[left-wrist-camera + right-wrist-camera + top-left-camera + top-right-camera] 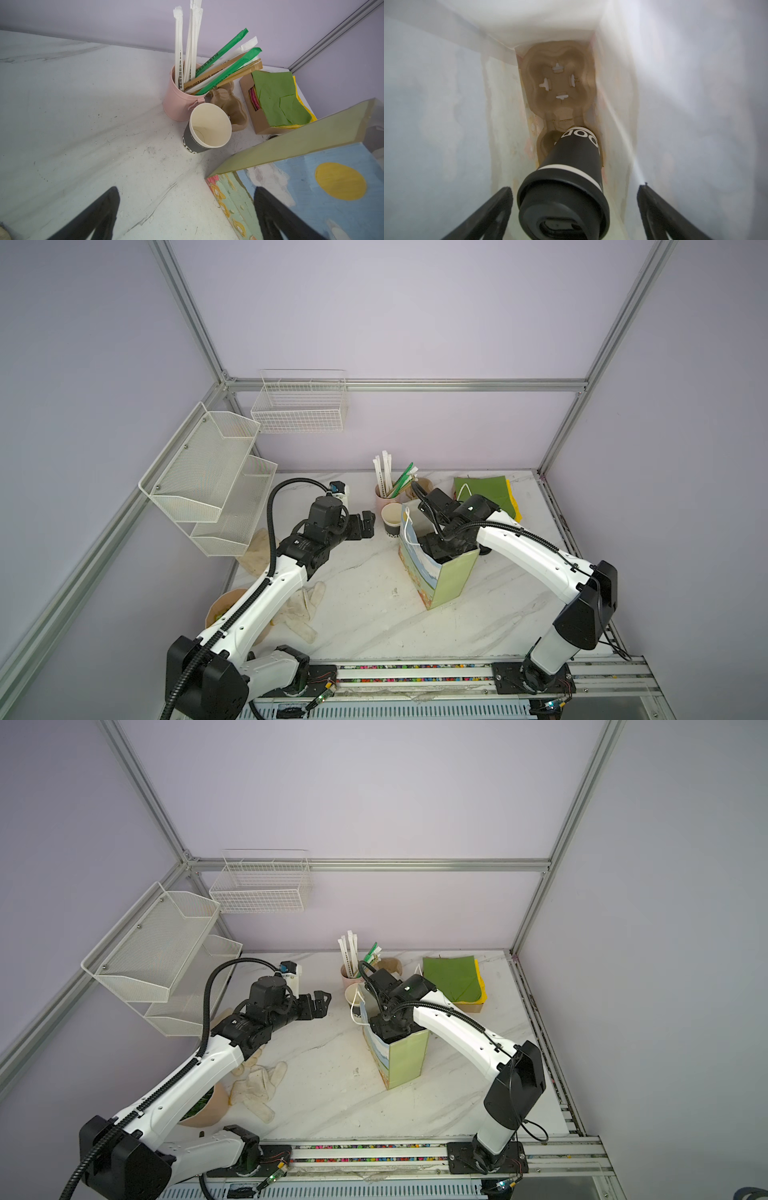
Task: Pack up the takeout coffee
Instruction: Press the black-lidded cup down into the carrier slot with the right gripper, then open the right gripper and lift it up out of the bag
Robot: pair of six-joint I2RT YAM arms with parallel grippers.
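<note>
Coffee (571, 158) is down inside the bag (451, 580), lid on, base in one pocket of the pulp carrier (558, 83) at the bottom. Right gripper (574, 188) is in there too, jaws spread wide either side of the lid, not squeezing it. Left gripper (185, 188) hangs over the table (83, 104) just beside the bag, jaws wide apart as well, holding nothing, lidless cup (207, 124) close ahead.

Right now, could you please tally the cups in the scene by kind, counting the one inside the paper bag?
Lidded black cup: 1
Open black cup: 1
Pink cup holding straws: 1
Total: 3
</note>
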